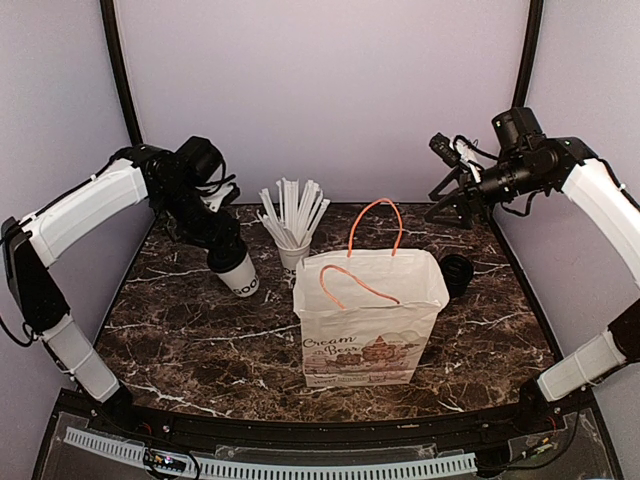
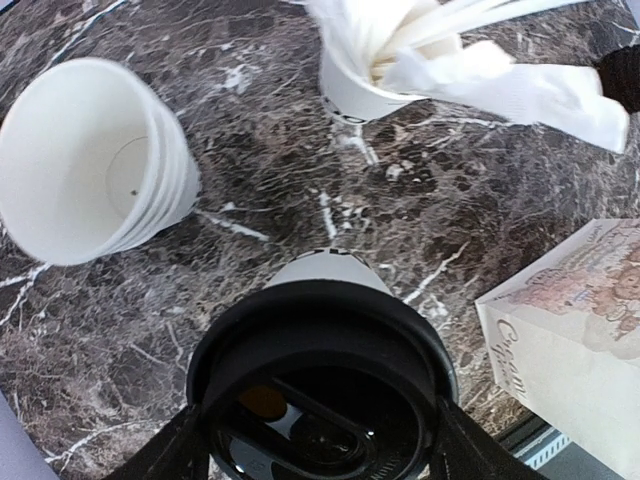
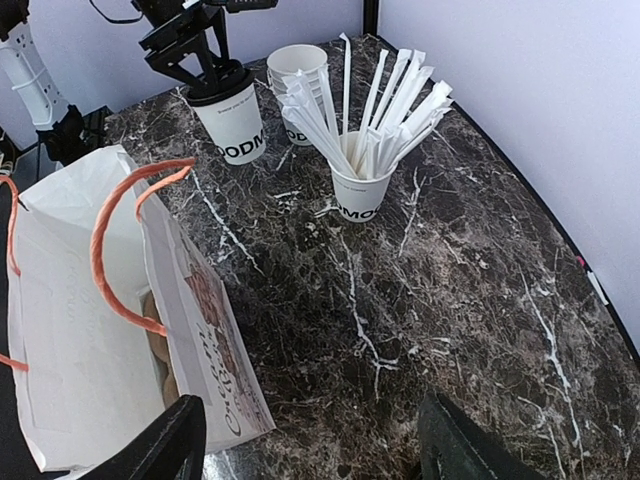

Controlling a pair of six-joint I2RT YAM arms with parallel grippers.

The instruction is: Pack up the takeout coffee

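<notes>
The takeout coffee point(image 1: 240, 275), a white paper cup with dark lettering and a black lid, is held above the dark marble table point(image 1: 200, 350) at the back left. My left gripper point(image 1: 222, 245) carries it. In the left wrist view its fingers point(image 2: 165, 455) press both sides of the lid of the takeout coffee point(image 2: 320, 330). The right wrist view shows the same cup point(image 3: 232, 125) with those jaws on its lid. My right gripper point(image 3: 310, 460) hangs open and empty over the table's back right point(image 1: 450, 195). The paper bag point(image 1: 370, 320) stands open mid-table.
A white cup full of white straws point(image 1: 293, 250) stands behind the bag. Stacked lidless white cups point(image 2: 90, 160) are just beyond the coffee. A black round object point(image 1: 457, 275) lies right of the bag. Orange bag handles point(image 1: 375, 215) stick up. Lilac walls close in the back and sides.
</notes>
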